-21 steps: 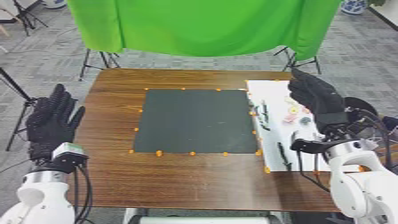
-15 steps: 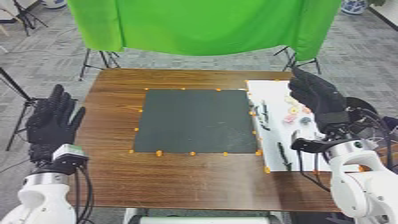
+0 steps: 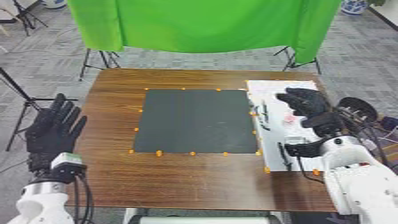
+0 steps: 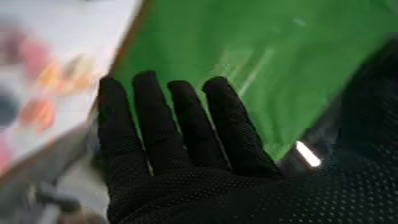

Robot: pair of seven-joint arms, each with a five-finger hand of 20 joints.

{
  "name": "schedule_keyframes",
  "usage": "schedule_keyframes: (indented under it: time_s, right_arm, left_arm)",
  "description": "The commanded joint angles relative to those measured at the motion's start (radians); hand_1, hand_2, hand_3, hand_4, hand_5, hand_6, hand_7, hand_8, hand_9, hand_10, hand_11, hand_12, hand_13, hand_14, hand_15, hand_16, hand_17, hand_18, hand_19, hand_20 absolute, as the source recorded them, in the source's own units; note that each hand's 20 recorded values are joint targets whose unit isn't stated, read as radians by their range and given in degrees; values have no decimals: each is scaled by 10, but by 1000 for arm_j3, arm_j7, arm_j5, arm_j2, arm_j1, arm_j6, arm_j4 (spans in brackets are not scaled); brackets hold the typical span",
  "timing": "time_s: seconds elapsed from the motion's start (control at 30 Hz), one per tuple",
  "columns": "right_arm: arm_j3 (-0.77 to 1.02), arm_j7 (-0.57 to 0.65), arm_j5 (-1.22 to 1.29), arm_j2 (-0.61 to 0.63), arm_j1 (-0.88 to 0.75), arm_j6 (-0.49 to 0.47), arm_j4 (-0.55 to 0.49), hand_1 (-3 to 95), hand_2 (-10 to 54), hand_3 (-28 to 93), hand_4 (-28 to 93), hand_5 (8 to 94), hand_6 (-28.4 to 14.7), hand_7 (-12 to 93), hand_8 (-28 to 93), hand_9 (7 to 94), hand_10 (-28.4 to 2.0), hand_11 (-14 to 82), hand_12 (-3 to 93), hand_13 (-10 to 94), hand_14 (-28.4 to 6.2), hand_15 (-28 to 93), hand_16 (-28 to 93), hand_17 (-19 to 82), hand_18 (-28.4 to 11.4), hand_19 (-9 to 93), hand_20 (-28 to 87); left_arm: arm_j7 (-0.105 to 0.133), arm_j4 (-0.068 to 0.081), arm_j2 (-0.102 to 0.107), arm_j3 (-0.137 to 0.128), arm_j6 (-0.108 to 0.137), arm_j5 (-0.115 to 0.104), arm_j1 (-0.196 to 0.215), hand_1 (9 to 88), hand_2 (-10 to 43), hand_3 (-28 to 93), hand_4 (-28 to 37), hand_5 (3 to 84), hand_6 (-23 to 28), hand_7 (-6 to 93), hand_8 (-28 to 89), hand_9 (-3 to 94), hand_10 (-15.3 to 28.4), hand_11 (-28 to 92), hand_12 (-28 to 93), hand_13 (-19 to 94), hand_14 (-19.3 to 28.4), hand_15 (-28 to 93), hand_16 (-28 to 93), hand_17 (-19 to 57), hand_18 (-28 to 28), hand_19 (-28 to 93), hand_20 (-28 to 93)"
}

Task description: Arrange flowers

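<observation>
Flowers (image 4: pixel 37 114) lie on the white sheet (image 3: pixel 269 90), at the right side of the table (image 3: pixel 195 185). They look light, and their petals seem soft and easy to crush, so I would not press there. The stem is probably the better place: it is thin, perhaps a little stiff, and can roll away, so the thumb and fingers should pinch it gently, just below the bloom. The right hand (image 3: pixel 313 105) hangs over the sheet with its fingers straight and slightly apart, and it grips nothing. The left hand (image 3: pixel 53 131) is also open, its fingers apart, beside the table.

Now I count. There are two hands, one table, one white sheet and one dark mat (image 3: pixel 195 120). I find at least two dark stems: one (image 3: pixel 284 156) at the near part of the sheet, one (image 3: pixel 265 111) close to the mat. Of blooms I see several, pink and orange, but their exact number I cannot tell.
</observation>
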Motion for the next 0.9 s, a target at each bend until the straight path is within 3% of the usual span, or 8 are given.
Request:
schedule_keyframes:
  time_s: [0.03,0.17,0.27,0.57,0.9]
  right_arm:
    - [7,209,-479,82,-45,-237,-86,180,-89,798,-263,497,-64,133,-118,497,-174,107,143,446,-157,253,193,135,-218,525,217]
    - [5,276,-521,118,-77,-296,-104,181,-95,747,-278,616,-68,139,-117,630,-182,152,159,564,-158,367,185,196,-233,647,238]
    - [2,314,-553,128,-91,-401,-116,179,-95,678,-282,682,-63,145,-110,704,-185,175,178,616,-158,409,195,228,-243,700,257]
    - [-81,403,-527,120,-41,-603,-103,194,-95,627,-283,691,-63,156,-103,713,-188,185,193,625,-157,429,203,240,-250,732,262]
    - [-164,399,-569,88,-35,-612,-33,254,-95,640,-280,679,-65,148,-105,695,-190,180,191,607,-162,416,193,231,-250,721,244]
  left_arm:
    - [-10,-8,-15,-7,-11,1,28,232,187,699,-283,337,74,67,-76,226,128,149,23,144,101,185,-104,-46,98,277,64]
    - [-1,-16,-14,-24,3,-6,53,236,185,702,-283,350,79,76,-74,245,133,162,36,165,113,205,-98,-49,105,289,65]
    - [5,-18,-9,-29,7,-23,62,239,185,703,-283,358,82,79,-74,254,136,166,43,173,119,216,-97,-51,108,296,64]
    - [11,-18,-6,-20,22,-27,64,241,186,707,-283,374,88,99,-74,269,140,182,64,188,127,240,-100,-53,112,312,62]
    - [3,-18,-7,-22,29,-29,63,246,190,703,-283,380,92,105,-76,274,143,189,69,200,139,267,-95,-56,118,325,62]
